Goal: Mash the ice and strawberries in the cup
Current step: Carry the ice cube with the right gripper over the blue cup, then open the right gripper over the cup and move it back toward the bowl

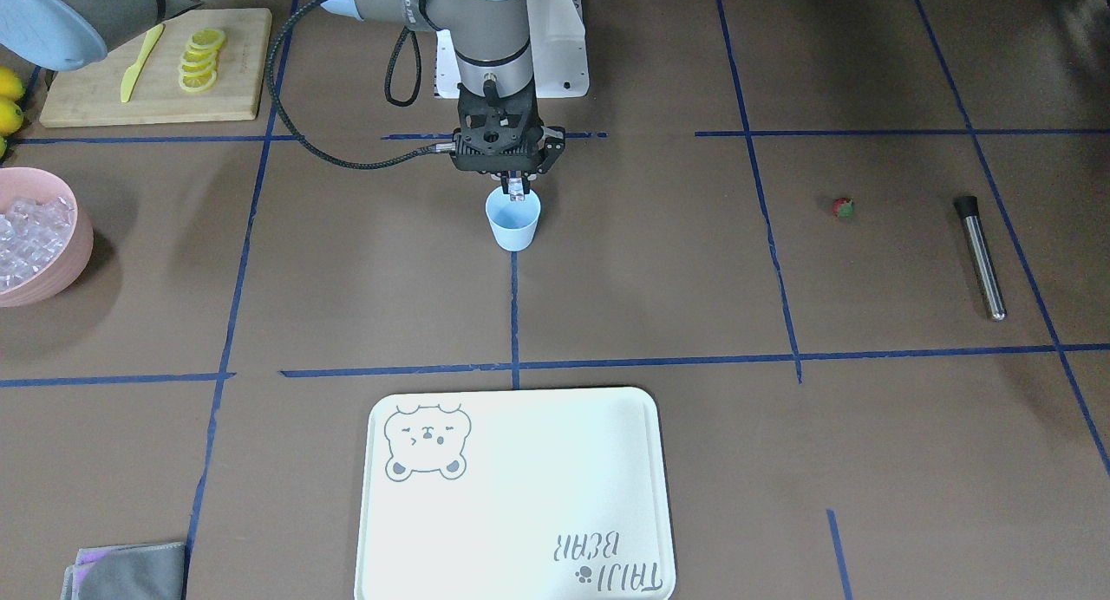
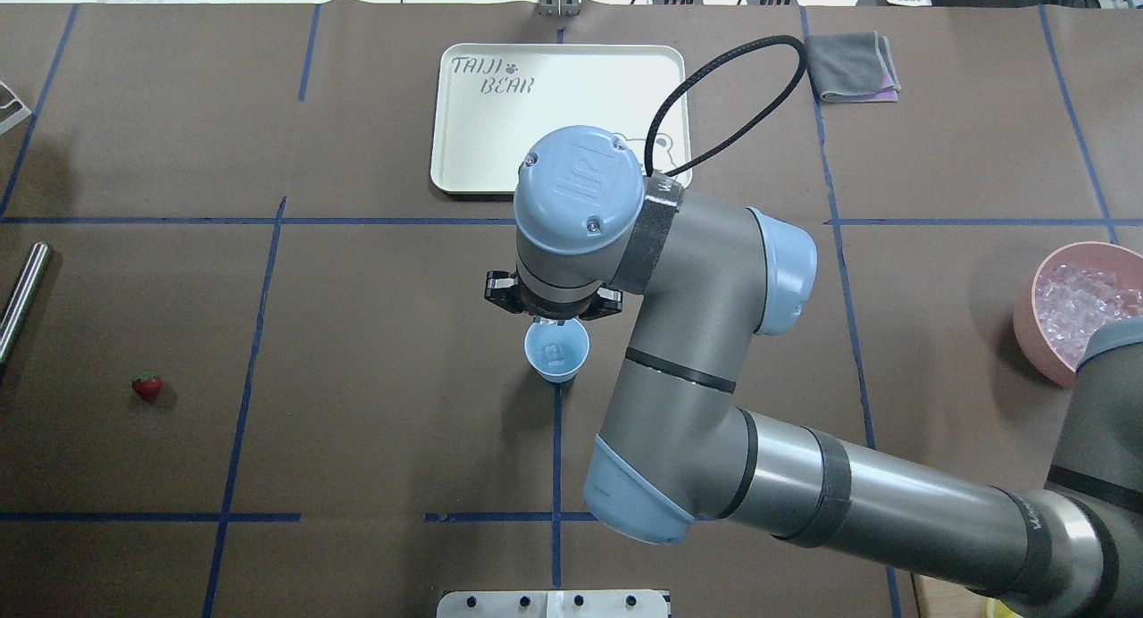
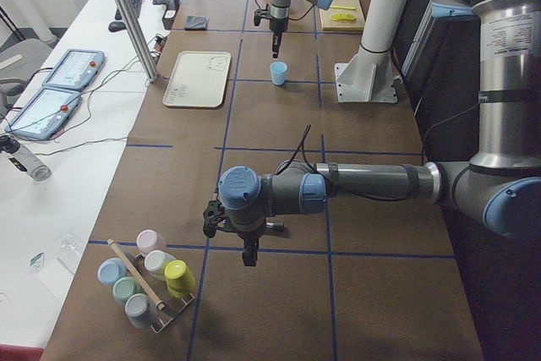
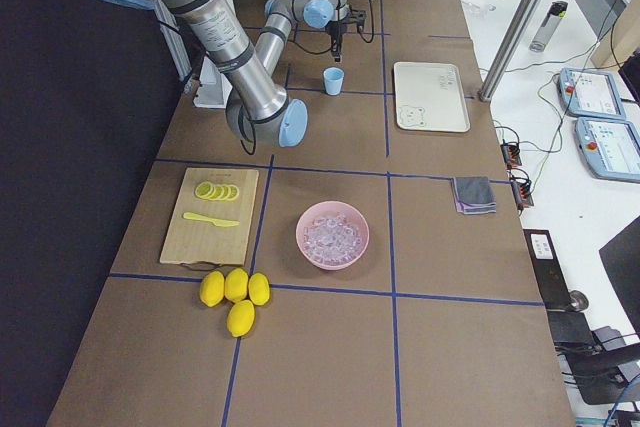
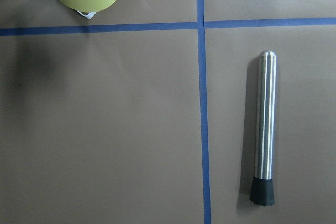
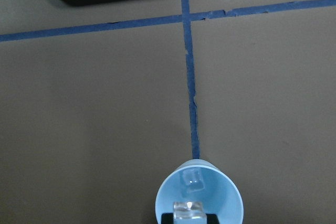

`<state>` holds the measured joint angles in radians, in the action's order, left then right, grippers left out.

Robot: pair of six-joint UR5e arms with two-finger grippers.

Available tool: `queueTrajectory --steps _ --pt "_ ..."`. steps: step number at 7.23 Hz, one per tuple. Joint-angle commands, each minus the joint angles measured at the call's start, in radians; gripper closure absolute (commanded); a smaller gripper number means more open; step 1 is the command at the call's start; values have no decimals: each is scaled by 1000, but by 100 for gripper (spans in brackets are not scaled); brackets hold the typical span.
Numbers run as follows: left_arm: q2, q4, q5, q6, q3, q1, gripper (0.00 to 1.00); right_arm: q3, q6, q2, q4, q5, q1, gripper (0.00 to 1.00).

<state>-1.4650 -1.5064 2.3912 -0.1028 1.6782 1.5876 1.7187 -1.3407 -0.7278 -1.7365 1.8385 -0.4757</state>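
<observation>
over the cup point(image 1: 513, 223), right end effector point(image 1: 518, 190) apparently pinches ice point(image 6: 189, 210).

The brown surface point(image 1: 607, 305) is divided by blue tape lines point(image 1: 513, 314). A pale tray point(image 1: 520, 496) lies flat on it, with a bear drawing point(image 1: 427, 441) in one corner and the words "TAIJI BEAR" in the opposite one. A folded grey cloth point(image 1: 130, 571) lies well apart from the tray. A wooden cutting board point(image 1: 234, 80) carries a row of lemon slices point(image 1: 201, 60) and, beside them, a yellow knife point(image 1: 140, 62). Four whole lemons point(image 4: 234, 297) lie together just beside the board. A pink bowl point(image 1: 69, 270) stands near them. A metal rod point(image 1: 982, 257) with a black end lies flat. A group of pastel cups point(image 3: 178, 276) stands together, a wooden stick point(image 3: 135, 275) lying across them.
</observation>
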Motion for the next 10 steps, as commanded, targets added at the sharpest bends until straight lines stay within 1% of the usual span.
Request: queueTrajectory --steps 1,2,3,6,7,8,9,10 --pt "0 0 2 0 0 -9 0 -10 -2 -1 0 -1 5 56" --pt "0 0 3 0 0 -9 0 -2 -3 -16 0 -2 11 22" --pt "0 0 3 2 0 -11 0 -5 -9 -12 0 -1 11 3" --pt "0 0 3 2 0 -12 0 -1 -9 -16 0 -1 14 3" --pt "0 -1 3 2 -5 -12 0 4 -2 -18 -1 8 -6 2" --pt "0 -1 3 2 -5 -17 0 5 20 -33 -8 37 -55 2" --pt "0 -1 3 3 -6 -18 0 13 108 -57 -9 82 -120 2" --pt "-1 -1 3 8 -9 -27 0 27 199 -100 -9 166 -200 2"
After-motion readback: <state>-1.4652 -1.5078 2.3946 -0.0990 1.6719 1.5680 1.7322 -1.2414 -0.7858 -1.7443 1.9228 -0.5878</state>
